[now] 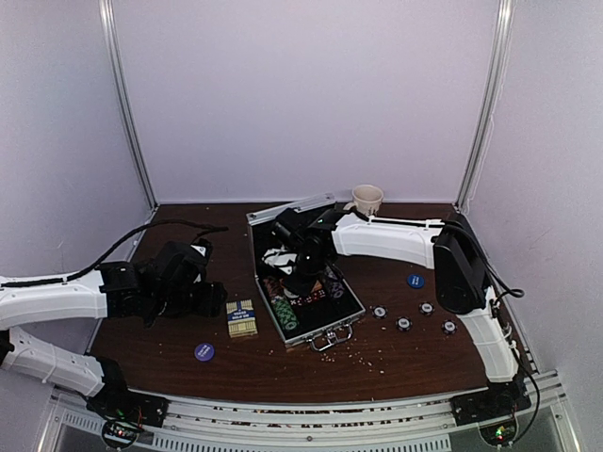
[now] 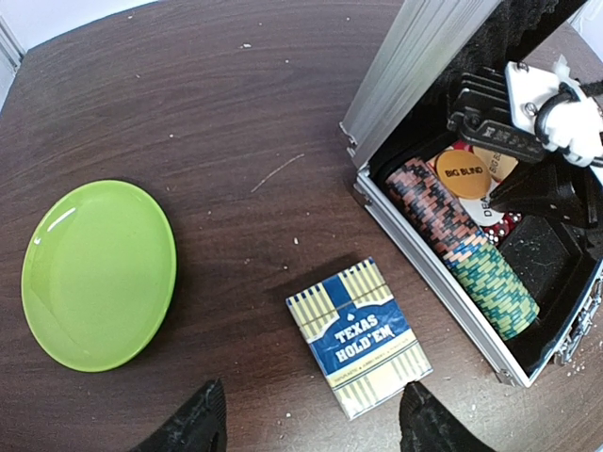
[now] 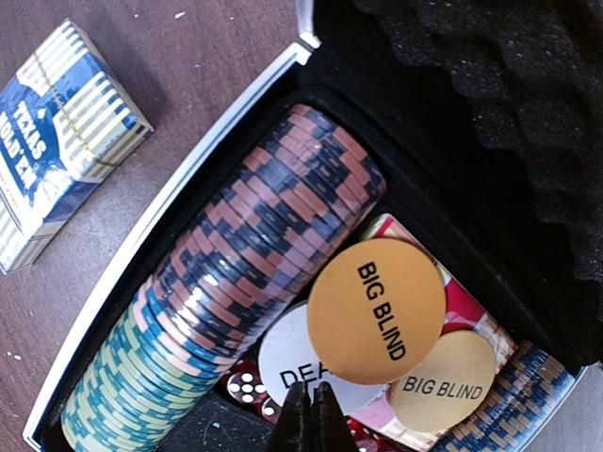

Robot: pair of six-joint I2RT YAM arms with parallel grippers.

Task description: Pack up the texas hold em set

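Right gripper (image 1: 306, 275) is down inside the open silver briefcase (image 1: 325, 331) at centre of the top view, tips pinched together, nothing visible between them. Left gripper (image 1: 209, 298) is left of centre, spread, holding nothing. The card deck box (image 1: 242, 318) lies on the table just right of it, outside the case. One blue button (image 1: 204, 351) is lower left, another (image 1: 415, 280) right of the case. Four loose chips (image 1: 403, 323) lie right of the case. The beige mug (image 1: 366, 198) stands to the right of the lid.

Left wrist view: dark fingers (image 2: 203, 419) at the bottom edge are apart, with the box between and ahead of them, ungripped. The green plate (image 2: 99, 273) is at left. The case is at upper right, holding a row of chips (image 2: 471, 254).

Right wrist view: closed fingertips (image 3: 300, 419) are at bottom centre, over a white dealer disc (image 3: 283, 363) half under an orange BIG BLIND button (image 3: 377, 311). I cannot tell whether they touch it. The chip row fills the left slot, with red dice (image 3: 245, 384) beside it.
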